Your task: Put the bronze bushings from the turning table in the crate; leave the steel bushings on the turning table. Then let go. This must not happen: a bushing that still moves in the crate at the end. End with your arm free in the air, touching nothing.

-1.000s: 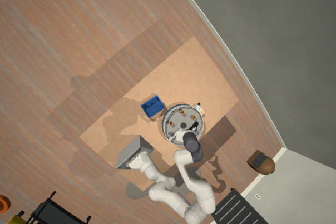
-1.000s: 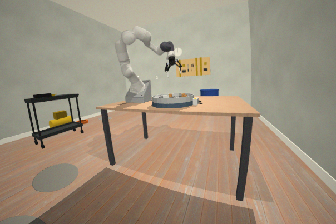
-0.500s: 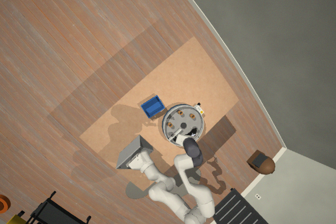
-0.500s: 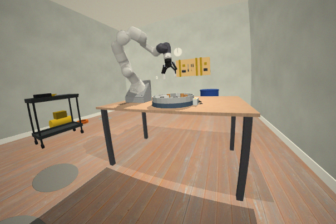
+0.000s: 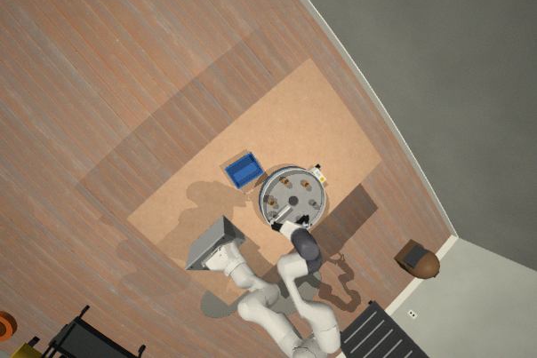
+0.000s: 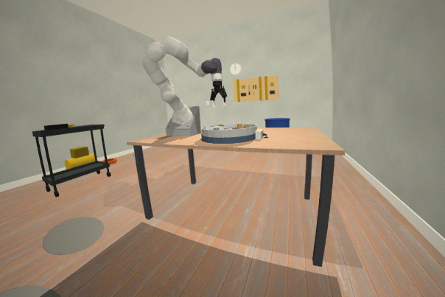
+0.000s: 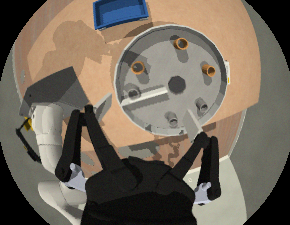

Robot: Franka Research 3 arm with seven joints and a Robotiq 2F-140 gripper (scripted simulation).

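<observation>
The round turning table bears three upright bronze bushings: one on the crate side, one near the white box, one on the robot-base side. Three grey steel bushings also stand there: one beside the white bar, two farther round. The blue crate shows nothing inside; it is not visible in the exterior view. My gripper is open and empty, high above the turning table's near edge.
A white bar crosses part of the turning table from its rim towards the dark hub. A small white box sits against the outer rim. The crate stands close beside the turning table.
</observation>
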